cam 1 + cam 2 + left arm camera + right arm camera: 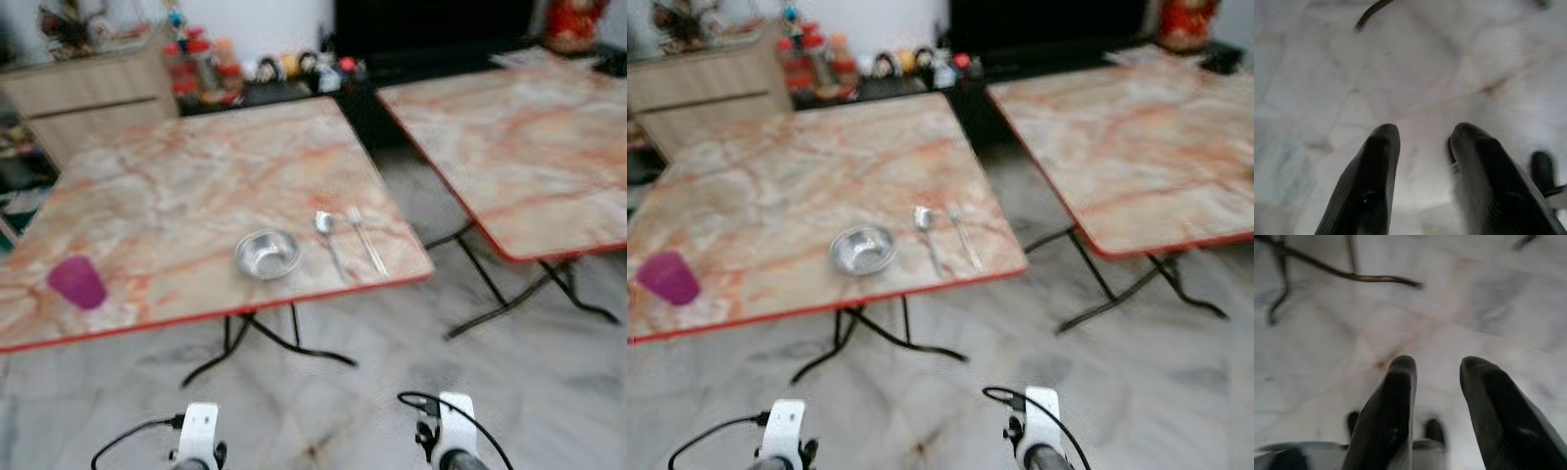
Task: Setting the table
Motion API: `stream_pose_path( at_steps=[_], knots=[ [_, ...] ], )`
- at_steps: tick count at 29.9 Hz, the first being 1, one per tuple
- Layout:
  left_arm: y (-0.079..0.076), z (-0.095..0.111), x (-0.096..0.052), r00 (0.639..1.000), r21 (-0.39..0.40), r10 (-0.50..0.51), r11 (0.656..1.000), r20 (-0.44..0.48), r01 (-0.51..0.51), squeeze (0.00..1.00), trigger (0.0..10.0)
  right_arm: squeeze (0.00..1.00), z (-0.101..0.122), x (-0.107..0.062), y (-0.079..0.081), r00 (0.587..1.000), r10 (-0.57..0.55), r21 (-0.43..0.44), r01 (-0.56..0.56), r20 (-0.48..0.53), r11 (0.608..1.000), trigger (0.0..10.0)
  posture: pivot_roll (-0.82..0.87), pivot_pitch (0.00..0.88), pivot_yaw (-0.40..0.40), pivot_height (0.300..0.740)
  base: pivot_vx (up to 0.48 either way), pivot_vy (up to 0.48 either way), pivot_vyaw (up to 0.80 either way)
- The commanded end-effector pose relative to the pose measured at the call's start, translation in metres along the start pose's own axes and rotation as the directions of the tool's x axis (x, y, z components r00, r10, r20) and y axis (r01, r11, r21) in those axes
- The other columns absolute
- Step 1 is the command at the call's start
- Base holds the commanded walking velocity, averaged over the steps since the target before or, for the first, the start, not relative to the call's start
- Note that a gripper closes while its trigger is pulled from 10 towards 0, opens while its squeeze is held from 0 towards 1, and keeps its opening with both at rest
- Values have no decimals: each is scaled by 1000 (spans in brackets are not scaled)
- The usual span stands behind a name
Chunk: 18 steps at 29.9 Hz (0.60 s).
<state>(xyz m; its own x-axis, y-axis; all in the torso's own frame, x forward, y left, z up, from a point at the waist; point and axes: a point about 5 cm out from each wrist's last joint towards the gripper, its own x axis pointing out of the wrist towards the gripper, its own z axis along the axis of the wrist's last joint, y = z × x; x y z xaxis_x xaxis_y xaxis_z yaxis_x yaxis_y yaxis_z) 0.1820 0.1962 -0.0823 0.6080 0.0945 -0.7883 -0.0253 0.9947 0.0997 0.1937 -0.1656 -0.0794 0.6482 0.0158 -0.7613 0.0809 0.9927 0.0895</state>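
- Near the worktop's [196, 186] front edge, a bowl [267, 254] is set; spoon [327, 235] and fork [366, 241] lie right of the bowl, a purple cup [77, 282] far left.
- Left tool [1420, 147] and right tool [1437, 377] are held apart above the floor [392, 392].

Bowl [267, 254] near the table's [176, 186] front edge, spoon [327, 230] and fork [365, 239] just right of the bowl, purple cup [77, 282] well left, broad bare tabletop behind the bowl.

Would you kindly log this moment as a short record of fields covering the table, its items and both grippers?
near table: marble-patterned top, red edge
metal bowl: near the front edge
spoon: to the robot's right of the bowl
fork: beside the spoon, further right
purple cup: front left corner area
left gripper: open, empty, above the floor
right gripper: open, empty, above the floor
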Motion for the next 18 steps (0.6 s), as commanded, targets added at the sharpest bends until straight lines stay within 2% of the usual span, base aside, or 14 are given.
stream_pose_path(
  at_steps=[1,5,18],
  knots=[
    [-6,6,1,1000,18,-21,1000,11,20,0,10000,0,-5,-2,-9,1000,-22,0,22,-16,1000,10000,-187,0,84,740,398,0,0],
    [-6,4,1,1000,14,-23,1000,0,23,0,10000,0,-5,-2,-9,1000,-16,2,16,-18,1000,10000,-179,0,80,740,300,0,0],
    [3,-8,-2,1000,-29,17,999,-6,-17,0,10000,0,-7,-2,-5,1000,-2,1,2,-26,1000,10000,-148,0,67,740,0,0,0]
  ],
)
